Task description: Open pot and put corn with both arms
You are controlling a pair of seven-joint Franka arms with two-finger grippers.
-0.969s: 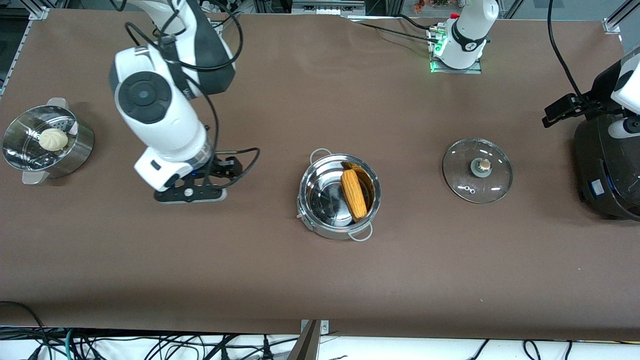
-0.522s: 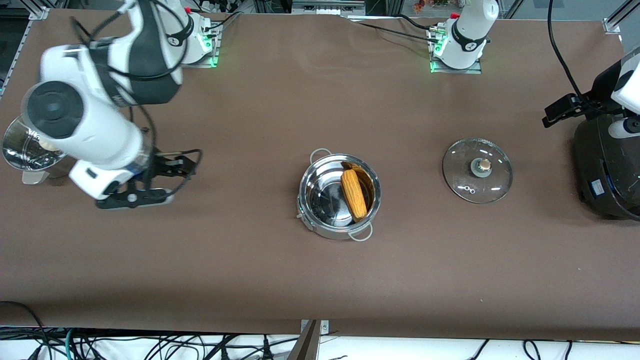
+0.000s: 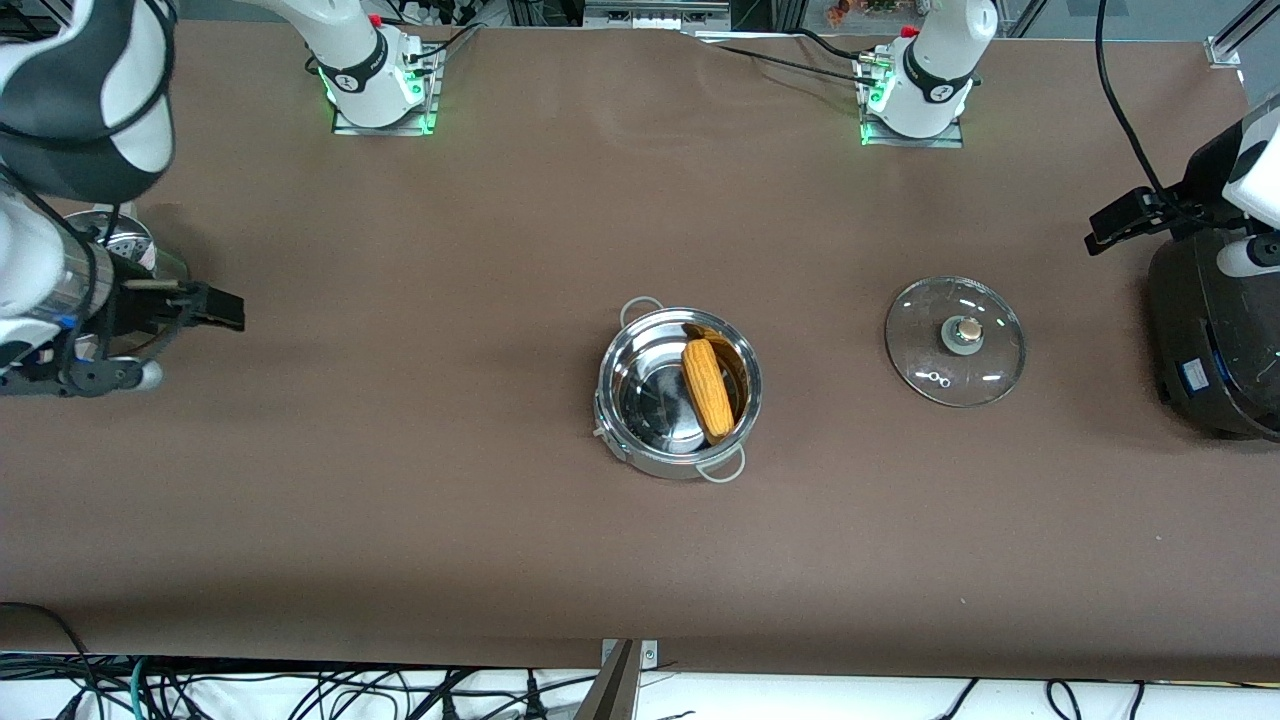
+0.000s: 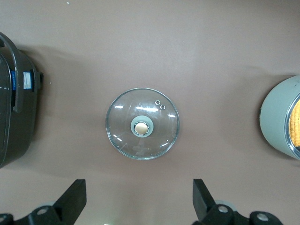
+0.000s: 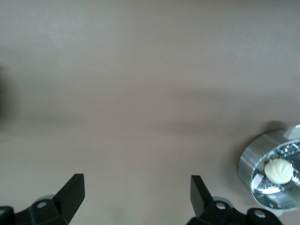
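Observation:
The shallow steel pot [image 3: 678, 392] stands open in the middle of the table. The yellow-orange corn [image 3: 707, 388] lies inside it, against the wall on the left arm's side. The pot's edge [image 4: 281, 119] with a strip of corn [image 4: 296, 124] also shows in the left wrist view. The glass lid [image 3: 955, 341] with its beige knob lies flat on the table beside the pot, toward the left arm's end; it also shows in the left wrist view [image 4: 142, 123]. My left gripper [image 4: 139, 200] is open and empty, high over the table by the lid. My right gripper [image 5: 136, 192] is open and empty, over the table by the steamer pot.
A steel steamer pot [image 5: 267, 168] with a white bun [image 5: 279, 170] stands at the right arm's end, mostly hidden by the right arm [image 3: 60, 260] in the front view. A black rice cooker [image 3: 1210, 340] stands at the left arm's end under the left arm [image 3: 1250, 180].
My right arm has swung away from the pot toward its own end of the table and now covers the steamer pot. The left arm, pot, corn and lid have not moved.

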